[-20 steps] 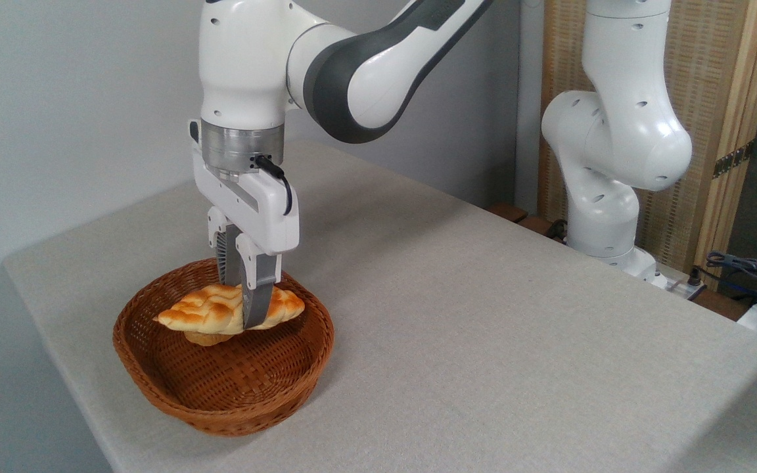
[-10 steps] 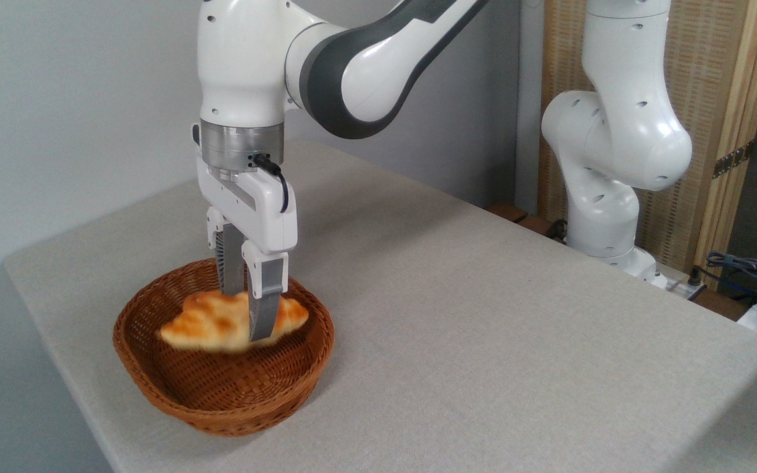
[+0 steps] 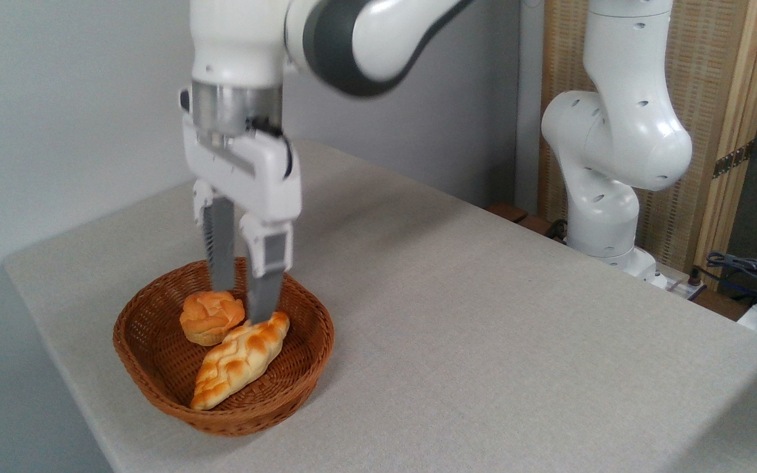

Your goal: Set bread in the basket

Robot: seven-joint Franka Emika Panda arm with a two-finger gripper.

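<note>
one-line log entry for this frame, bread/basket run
phase: post-release | tool: open, empty, above basket | bread: lying in basket, beside round bun | task: bread placed

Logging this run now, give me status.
End effector open, above the basket. Bread released, lying inside beside a round bun. Nothing in the way.

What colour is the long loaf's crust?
Golden-orange with pale seams on the loaf, shown in the camera view.
</note>
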